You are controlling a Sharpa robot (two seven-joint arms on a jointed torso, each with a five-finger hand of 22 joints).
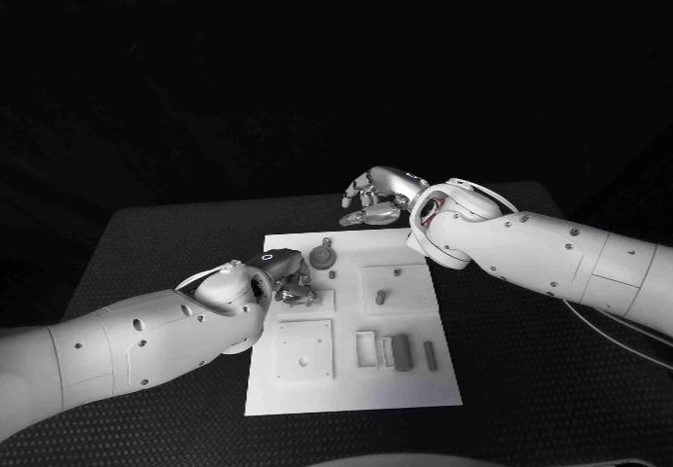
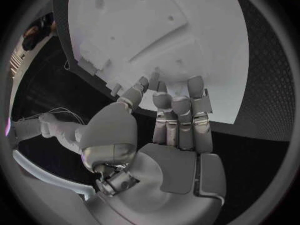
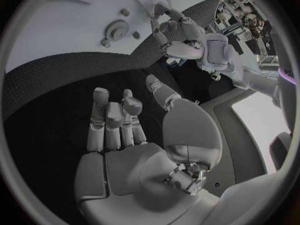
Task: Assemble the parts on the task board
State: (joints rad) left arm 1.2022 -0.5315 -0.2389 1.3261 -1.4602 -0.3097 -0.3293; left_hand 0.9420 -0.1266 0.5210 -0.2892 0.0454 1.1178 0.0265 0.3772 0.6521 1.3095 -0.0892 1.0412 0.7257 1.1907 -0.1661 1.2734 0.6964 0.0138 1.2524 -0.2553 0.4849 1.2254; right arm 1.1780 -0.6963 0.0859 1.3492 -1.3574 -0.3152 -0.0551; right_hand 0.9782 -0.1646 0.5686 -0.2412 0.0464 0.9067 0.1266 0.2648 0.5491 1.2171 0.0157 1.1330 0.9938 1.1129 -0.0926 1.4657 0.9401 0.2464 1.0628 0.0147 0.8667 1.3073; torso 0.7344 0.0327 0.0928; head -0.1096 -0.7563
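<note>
The task board [image 1: 354, 384] lies flat in the middle of the black surface [image 1: 533, 389]. Its parts are grey here. A round part [image 1: 323, 258] sits near the far edge of the board. A small peg-like part [image 1: 380, 294] stands on a raised square block. Several bar-shaped parts [image 1: 402, 351] lie loose, side by side, in the near right area. A square plate [image 1: 304, 349] with a centre hole lies at near left.

My left hand [image 1: 288, 282] is over the board's left edge, just beside the round part. Its fingers [image 2: 178, 110] are curled inward close together. I cannot tell whether they hold a small part.

My right hand [image 1: 376, 197] hovers beyond the board's far edge, over the surface. Its fingers [image 3: 109, 115] are spread and hold nothing.

Assessment: assembly appears to be at an early stage. The loose bars are not yet seated, so most insertion work is judged to be left.
</note>
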